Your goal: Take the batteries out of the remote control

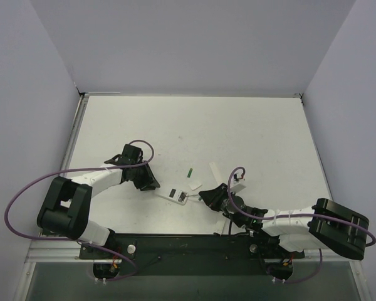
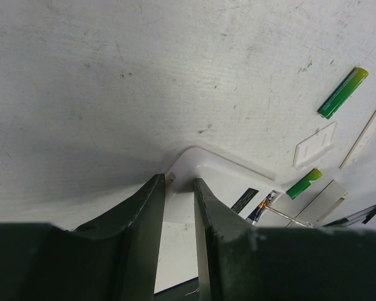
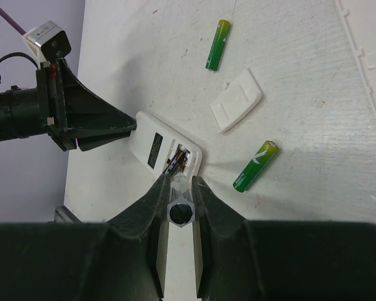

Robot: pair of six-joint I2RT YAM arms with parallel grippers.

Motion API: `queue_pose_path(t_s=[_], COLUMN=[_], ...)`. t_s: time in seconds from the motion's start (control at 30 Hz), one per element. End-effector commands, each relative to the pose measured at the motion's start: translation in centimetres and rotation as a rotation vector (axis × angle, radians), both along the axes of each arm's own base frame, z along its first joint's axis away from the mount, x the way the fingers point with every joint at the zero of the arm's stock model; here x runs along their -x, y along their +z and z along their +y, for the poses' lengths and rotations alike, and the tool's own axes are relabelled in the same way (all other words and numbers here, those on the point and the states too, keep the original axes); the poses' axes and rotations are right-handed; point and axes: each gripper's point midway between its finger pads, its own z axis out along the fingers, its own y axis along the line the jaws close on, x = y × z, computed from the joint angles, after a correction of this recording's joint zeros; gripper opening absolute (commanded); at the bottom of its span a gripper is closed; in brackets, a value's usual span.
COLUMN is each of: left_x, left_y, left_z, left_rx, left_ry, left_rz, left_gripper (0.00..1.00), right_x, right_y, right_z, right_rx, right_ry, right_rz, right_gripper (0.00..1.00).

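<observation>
The white remote control [image 3: 142, 137] lies back-up with its battery bay open, and one dark battery [image 3: 178, 160] sits inside the bay. My left gripper [image 2: 179, 181] is shut on the remote's end [image 2: 220, 183]. My right gripper [image 3: 182, 181] is shut on a clear hex-handled tool [image 3: 180, 212] whose tip rests at the dark battery. Two green batteries [image 3: 217, 44] [image 3: 255, 165] lie loose on the table to the right of the remote. In the top view the remote [image 1: 175, 194] lies between the left gripper [image 1: 155, 186] and the right gripper [image 1: 201, 198].
A small flat white cover [image 3: 236, 100] lies between the two green batteries. A longer white piece [image 1: 216, 170] lies behind the right gripper. Pale walls enclose the white table [image 1: 194, 125] on three sides.
</observation>
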Motion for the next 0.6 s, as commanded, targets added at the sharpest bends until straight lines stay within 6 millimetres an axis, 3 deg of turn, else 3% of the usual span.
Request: queue_pose_path(t_s=[0.0,0.2,0.57], left_x=[4.1,3.3,3.4], left_y=[-3.8,-2.9,-2.4], left_z=[0.8,0.6,0.3], left_rx=[-0.097,-0.099,-0.100], left_ry=[-0.028,-0.031,-0.043], left_rz=[0.149,0.127,0.113], left_gripper=[0.34,0.34,0.35], right_x=[0.4,-0.6,-1.1], right_y=[-3.3,-1.1,-0.9], right_z=[-2.4,-2.1,-1.5], right_rx=[0.173,0.152,0.035], right_ry=[-0.012,-0.013,-0.028], right_rz=[0.040,0.005,-0.004], right_gripper=[0.00,0.00,0.00])
